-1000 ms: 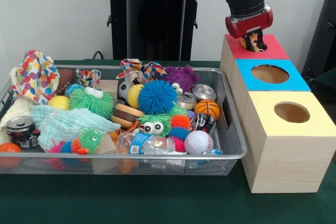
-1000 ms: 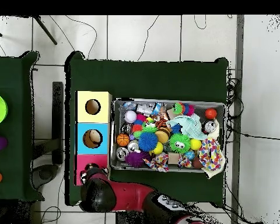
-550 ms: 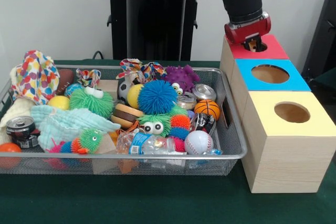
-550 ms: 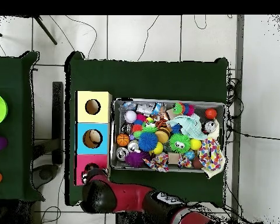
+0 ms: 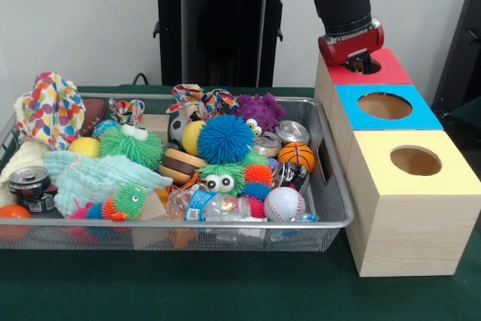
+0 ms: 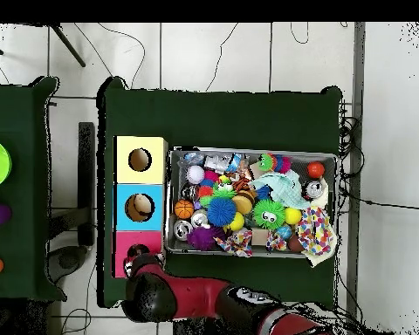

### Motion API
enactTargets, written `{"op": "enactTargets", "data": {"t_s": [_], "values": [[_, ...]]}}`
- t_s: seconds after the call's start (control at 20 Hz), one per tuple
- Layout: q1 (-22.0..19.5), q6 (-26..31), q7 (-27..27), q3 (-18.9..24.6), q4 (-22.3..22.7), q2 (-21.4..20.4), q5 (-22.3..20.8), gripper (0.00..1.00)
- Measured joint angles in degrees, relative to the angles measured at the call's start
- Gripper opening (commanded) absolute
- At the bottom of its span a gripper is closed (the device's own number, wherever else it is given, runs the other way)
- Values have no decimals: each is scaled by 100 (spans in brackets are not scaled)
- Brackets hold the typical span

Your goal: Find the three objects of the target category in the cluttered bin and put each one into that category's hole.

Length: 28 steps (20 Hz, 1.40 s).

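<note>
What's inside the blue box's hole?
From overhead, the blue box shows something tan and rounded in its hole; what it is can't be told. The front view shows only the hole's inner wall.

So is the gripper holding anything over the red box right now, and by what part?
It cannot be told. The gripper sits right at the hole of the red box, and the wrist hides whatever may be in it.

Wire bin point(image 5: 334, 216) left, heaped with toys, balls, cans, cloths. Box row right: red hole point(image 5: 367, 66) far, blue hole point(image 5: 385, 105) middle, yellow hole point(image 5: 415, 160) near.
</note>
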Motion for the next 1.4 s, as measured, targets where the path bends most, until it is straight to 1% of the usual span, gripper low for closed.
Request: {"op": "enactTargets", "data": {"t_s": [0.6, 0.65, 1.4], "values": [[-41, 2, 0, 17, 2, 12, -25, 0], [-36, 5, 0, 55, 7, 10, -42, 100], [-45, -4, 0, 88, 3, 21, -41, 100]]}}
